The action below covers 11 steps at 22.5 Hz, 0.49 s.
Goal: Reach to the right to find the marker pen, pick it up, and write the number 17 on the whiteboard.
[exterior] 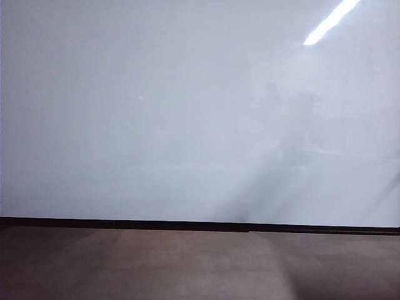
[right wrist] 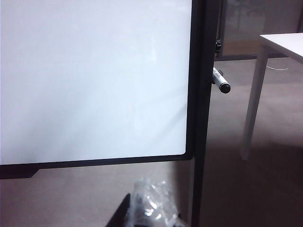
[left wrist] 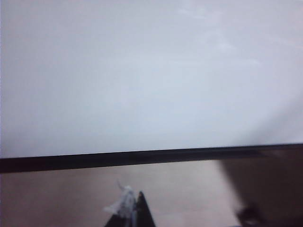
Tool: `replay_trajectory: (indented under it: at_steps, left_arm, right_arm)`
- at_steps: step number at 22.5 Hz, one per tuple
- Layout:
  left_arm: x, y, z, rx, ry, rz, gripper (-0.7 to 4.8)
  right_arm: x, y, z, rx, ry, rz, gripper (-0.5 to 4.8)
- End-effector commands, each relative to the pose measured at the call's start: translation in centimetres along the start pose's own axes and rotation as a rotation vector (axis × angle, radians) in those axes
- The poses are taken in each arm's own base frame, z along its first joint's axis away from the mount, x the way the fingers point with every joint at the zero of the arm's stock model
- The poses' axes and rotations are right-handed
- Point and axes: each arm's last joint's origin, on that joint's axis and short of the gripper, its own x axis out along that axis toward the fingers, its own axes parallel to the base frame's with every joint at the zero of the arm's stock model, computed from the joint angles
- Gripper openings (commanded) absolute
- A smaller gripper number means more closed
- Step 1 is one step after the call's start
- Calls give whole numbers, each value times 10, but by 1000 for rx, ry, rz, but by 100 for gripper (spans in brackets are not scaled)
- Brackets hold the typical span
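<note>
Blank whiteboard (exterior: 156, 112) — right hand (right wrist: 147, 215) clenched, empty; left hand (left wrist: 132, 215) state unclear.

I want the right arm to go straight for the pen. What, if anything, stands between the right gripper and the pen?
Only the whiteboard's black frame post. In the right wrist view the pen sticks out from behind it, just past the whiteboard. The right gripper sits low, on the board side of that post. Nothing else blocks the way.
</note>
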Motion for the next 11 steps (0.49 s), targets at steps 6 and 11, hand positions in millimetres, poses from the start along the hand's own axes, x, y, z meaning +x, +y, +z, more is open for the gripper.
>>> replay_trajectory:
  at_steps: [6, 11]
  left_arm:
    - [-7, -36, 1, -1, -6, -392, -5]
    - [-13, -48, 1, -3, -4, -520, -5]
  right_arm:
    - [0, 0, 2, 2, -21, 2, -6]
    - [0, 0, 2, 63, -22, 2, -5]
